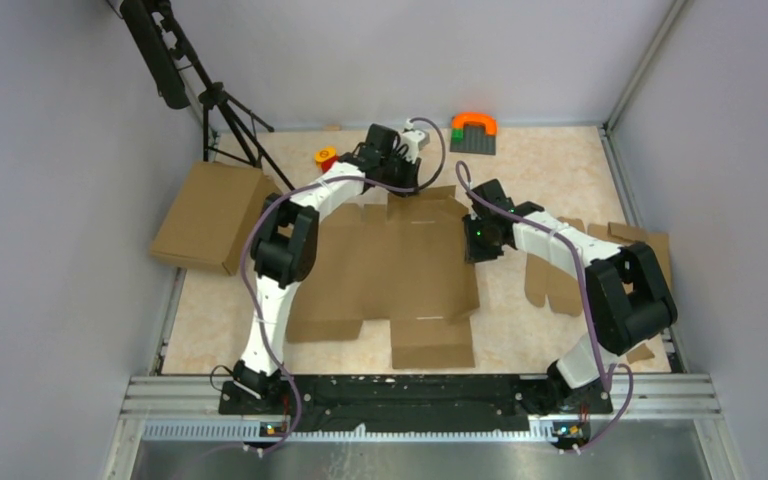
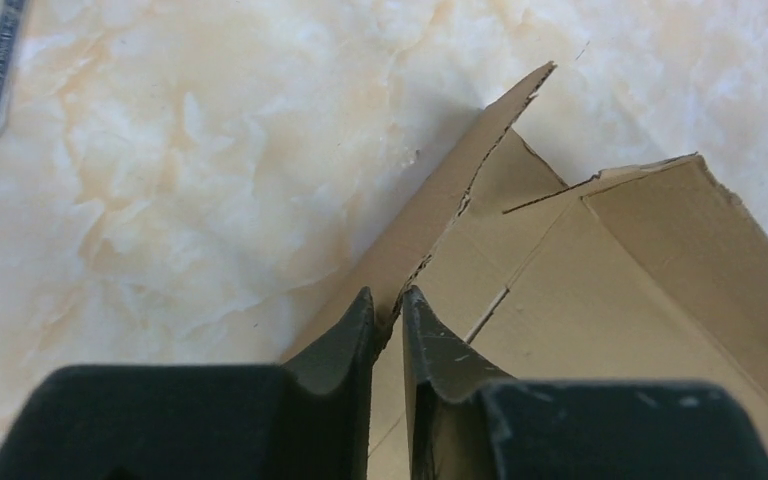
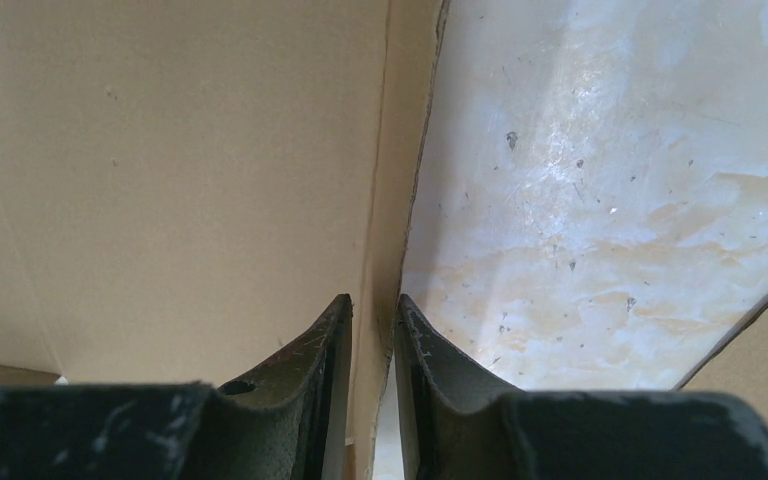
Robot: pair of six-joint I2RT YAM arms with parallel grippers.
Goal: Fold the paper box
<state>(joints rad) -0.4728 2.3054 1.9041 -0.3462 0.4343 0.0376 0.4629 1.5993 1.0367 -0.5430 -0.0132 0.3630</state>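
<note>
Grip status first. Left gripper (image 2: 388,300): dark matte fingers (image 2: 345,340) pressed almost together, pinching the ragged corrugated edge of a far flap (image 2: 430,225) on the paper box (image 1: 390,265). Flap tilted up off the table (image 2: 210,180), fluting visible along the cut. Right gripper (image 3: 373,305): scuffed black fingers (image 3: 430,350) slightly open around the box's right edge. Thin brown side panel (image 3: 160,170) lifted there, with a straight fold crease just beside the edge.

Paper box: plain brown corrugated sheet, wide, die-cut, lying mostly flat between the two arms. Square tab sticking out on the near side, notched flaps and slits along the far side. Matte surface, crisp cut edges.

Table under the box: glossy cream marble pattern, lightly speckled.

Left of the box: closed shallow brown box (image 1: 210,215), skewed and hanging over the table's edge. Contact with the sheet hidden by the left arm.

Right of the box: smaller cardboard blank (image 1: 555,285) with notched edges, flat, partly under the right arm, with a strip of bare marble in between.

Beyond the box: small red-and-yellow item (image 1: 325,157) and a grey plate with an orange arch (image 1: 473,132), both apart from the far flaps. Black tripod (image 1: 222,105) further off to the far left.

Near side of the box: bare marble on either side of the tab, up to the arm bases.
</note>
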